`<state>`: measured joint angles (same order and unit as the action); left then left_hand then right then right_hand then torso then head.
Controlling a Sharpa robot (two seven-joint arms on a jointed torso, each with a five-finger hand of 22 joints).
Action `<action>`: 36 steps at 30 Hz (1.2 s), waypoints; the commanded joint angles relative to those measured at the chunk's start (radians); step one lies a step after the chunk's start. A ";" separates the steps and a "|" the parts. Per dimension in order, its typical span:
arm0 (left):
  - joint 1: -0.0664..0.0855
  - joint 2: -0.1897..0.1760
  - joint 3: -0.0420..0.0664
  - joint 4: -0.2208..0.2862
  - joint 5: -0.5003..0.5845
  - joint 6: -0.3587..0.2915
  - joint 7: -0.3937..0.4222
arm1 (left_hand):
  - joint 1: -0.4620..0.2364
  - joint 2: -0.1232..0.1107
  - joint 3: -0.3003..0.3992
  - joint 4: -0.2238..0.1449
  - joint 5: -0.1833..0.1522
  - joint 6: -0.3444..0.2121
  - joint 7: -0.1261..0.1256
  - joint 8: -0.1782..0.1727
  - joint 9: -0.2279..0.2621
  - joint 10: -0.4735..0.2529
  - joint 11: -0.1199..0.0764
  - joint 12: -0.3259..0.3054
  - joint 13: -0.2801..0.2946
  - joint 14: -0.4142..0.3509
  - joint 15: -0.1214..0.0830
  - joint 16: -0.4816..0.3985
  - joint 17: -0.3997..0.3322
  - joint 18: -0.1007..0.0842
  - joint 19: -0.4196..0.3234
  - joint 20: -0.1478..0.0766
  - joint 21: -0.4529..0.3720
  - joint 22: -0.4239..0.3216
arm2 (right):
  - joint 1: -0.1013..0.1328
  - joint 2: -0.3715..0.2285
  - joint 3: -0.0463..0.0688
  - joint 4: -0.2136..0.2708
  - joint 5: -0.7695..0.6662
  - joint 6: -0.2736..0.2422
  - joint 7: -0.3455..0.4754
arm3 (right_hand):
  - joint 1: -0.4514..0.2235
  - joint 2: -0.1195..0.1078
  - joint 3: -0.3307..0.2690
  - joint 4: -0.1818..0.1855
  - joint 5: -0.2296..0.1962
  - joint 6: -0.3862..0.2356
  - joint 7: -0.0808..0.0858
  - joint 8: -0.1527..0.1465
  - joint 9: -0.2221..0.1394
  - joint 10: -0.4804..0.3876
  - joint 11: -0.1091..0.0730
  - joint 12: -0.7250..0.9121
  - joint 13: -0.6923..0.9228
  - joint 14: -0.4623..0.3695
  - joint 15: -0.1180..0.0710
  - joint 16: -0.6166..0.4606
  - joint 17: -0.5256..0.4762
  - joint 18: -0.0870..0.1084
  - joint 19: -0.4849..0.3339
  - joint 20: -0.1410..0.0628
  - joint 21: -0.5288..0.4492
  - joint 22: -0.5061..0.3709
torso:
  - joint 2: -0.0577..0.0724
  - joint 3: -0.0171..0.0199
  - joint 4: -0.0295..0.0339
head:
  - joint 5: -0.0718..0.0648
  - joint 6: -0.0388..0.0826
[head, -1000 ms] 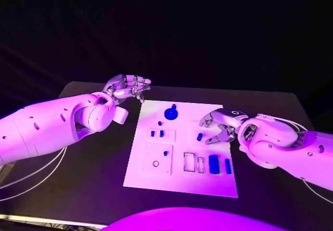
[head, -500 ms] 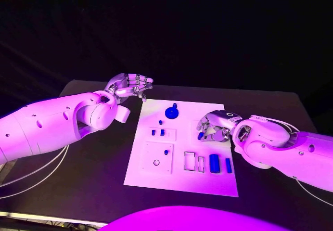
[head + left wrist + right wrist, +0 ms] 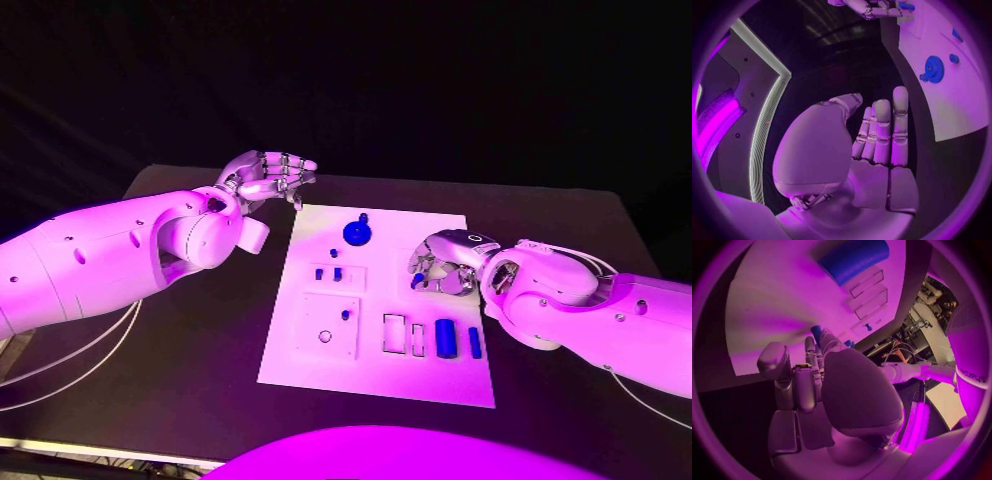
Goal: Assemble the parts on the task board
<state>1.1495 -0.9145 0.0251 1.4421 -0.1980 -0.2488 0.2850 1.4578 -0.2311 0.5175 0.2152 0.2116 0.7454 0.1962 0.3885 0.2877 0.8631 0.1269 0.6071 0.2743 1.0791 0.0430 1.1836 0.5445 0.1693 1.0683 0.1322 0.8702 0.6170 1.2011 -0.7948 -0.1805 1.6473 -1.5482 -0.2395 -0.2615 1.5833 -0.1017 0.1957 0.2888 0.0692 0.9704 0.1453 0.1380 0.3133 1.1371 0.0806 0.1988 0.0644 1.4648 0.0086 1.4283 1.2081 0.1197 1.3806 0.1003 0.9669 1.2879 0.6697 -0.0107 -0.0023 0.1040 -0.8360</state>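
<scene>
Head view — task board [image 3: 378, 375], a white plate lying lengthwise at the middle of the black tabletop [image 3: 173, 400]. Right hand [image 3: 444, 266] sits over the board's right edge, fingers curled down around a small blue part [image 3: 418, 283]; whether the part is actually pinched cannot be told. That part lies directly under the fingertips, so the right hand is the nearer by far. Other blue parts: a round gear-like piece [image 3: 355, 235] near the far edge, two short pegs [image 3: 327, 273] in a left-side recess, two upright bars [image 3: 446, 339] toward the near right. Left hand [image 3: 267, 178] hovers off the board's far left corner, fingers curled in, holding nothing. Left wrist view — left hand [image 3: 873, 145] with fingers partly bent, palm bare; the gear-like piece [image 3: 932, 67] lies well ahead of it on the board [image 3: 961, 110]. Right wrist view — right hand [image 3: 817, 375] held above the board [image 3: 773, 320], a blue tip [image 3: 816, 331] showing at the fingertips; a large blue bar [image 3: 853, 259] beyond. Room: dark surround.
</scene>
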 commanded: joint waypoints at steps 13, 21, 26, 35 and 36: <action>0.001 -0.001 0.001 0.003 -0.003 0.018 0.001 | -0.002 0.002 -0.002 0.002 0.001 -0.002 0.004 0.004 -0.002 -0.008 0.001 0.005 -0.002 -0.002 0.007 0.005 -0.002 0.016 0.003 0.007 -0.005 -0.002 | -0.004 0.005 -0.001 0.003 -0.009 0.005 0.014 | -0.033 -0.044 0.156 -0.007 -0.006 0.072 0.002 0.017 -0.003 0.055 -0.002 -0.043 0.004 0.038 -0.010 0.010 0.002 -0.011 0.007 -0.001 0.010 0.015 | 0.000 0.0010 0.0000 | 0.000 -0.003; 0.001 -0.001 0.001 0.003 -0.003 0.018 0.001 | -0.003 0.002 -0.002 0.003 0.001 -0.002 0.004 0.004 -0.002 -0.008 0.001 0.005 -0.002 -0.002 0.007 0.005 -0.002 0.016 0.004 0.007 -0.005 -0.002 | -0.005 0.004 -0.001 0.002 -0.027 0.001 0.004 | -0.044 -0.032 0.286 -0.050 -0.017 0.118 -0.017 0.050 0.022 0.117 -0.020 -0.055 0.010 0.042 -0.025 0.018 0.019 -0.016 0.017 -0.015 0.040 0.036 | 0.000 0.0007 -0.0001 | 0.000 -0.005; 0.001 -0.001 0.001 0.002 -0.003 0.018 0.002 | -0.003 0.002 -0.002 0.003 0.001 -0.002 0.004 0.004 -0.002 -0.008 0.001 0.005 -0.002 -0.002 0.007 0.005 -0.002 0.016 0.004 0.007 -0.005 -0.002 | -0.006 0.004 -0.001 0.001 -0.039 -0.013 0.007 | -0.066 -0.035 0.353 -0.096 -0.018 0.120 -0.019 0.071 0.047 0.143 -0.024 -0.065 0.010 0.044 -0.029 0.023 0.028 -0.021 0.025 -0.019 0.068 0.055 | -0.001 0.0007 -0.0001 | 0.000 -0.006; 0.001 -0.001 0.001 0.002 -0.003 0.017 0.002 | -0.004 0.003 -0.002 0.004 0.001 -0.002 0.004 0.005 -0.003 -0.008 0.001 0.006 -0.002 -0.002 0.007 0.006 -0.002 0.015 0.004 0.007 -0.005 -0.002 | -0.006 -0.004 0.000 0.021 -0.033 -0.042 0.018 | -0.112 -0.047 0.402 -0.138 -0.019 0.113 -0.022 0.093 0.078 0.163 -0.027 -0.079 0.011 0.044 -0.032 0.024 0.028 -0.023 0.026 -0.022 0.079 0.067 | -0.001 0.0003 0.0003 | -0.001 -0.004; 0.001 -0.001 0.001 0.002 -0.003 0.017 0.002 | -0.004 0.003 -0.002 0.004 0.001 -0.002 0.004 0.005 -0.003 -0.008 0.001 0.006 -0.002 -0.002 0.007 0.006 -0.002 0.015 0.004 0.007 -0.005 -0.002 | -0.005 -0.006 0.000 0.026 -0.028 -0.045 0.020 | -0.112 -0.047 0.402 -0.138 -0.019 0.113 -0.022 0.093 0.078 0.163 -0.027 -0.079 0.011 0.044 -0.032 0.024 0.028 -0.023 0.026 -0.022 0.079 0.067 | -0.001 0.0001 0.0001 | -0.001 -0.004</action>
<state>1.1495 -0.9165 0.0250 1.4422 -0.1989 -0.2458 0.2815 1.4578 -0.2311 0.5175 0.2152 0.2117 0.7454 0.1962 0.3884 0.2859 0.8631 0.1269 0.6071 0.2733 1.0791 0.0429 1.1836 0.5438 0.1694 1.0719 0.1358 0.8702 0.6163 1.1956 -0.8012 -0.1816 1.6663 -1.5701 -0.2624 -0.2595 1.4786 -0.1501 0.5938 0.1504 0.0437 1.0854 0.1237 0.1826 0.3208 1.2920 0.0570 0.1266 0.0751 1.4667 -0.0182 1.4469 1.2365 0.1158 1.4021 0.0787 1.0436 1.3079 0.6693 -0.0103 -0.0020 0.1031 -0.8408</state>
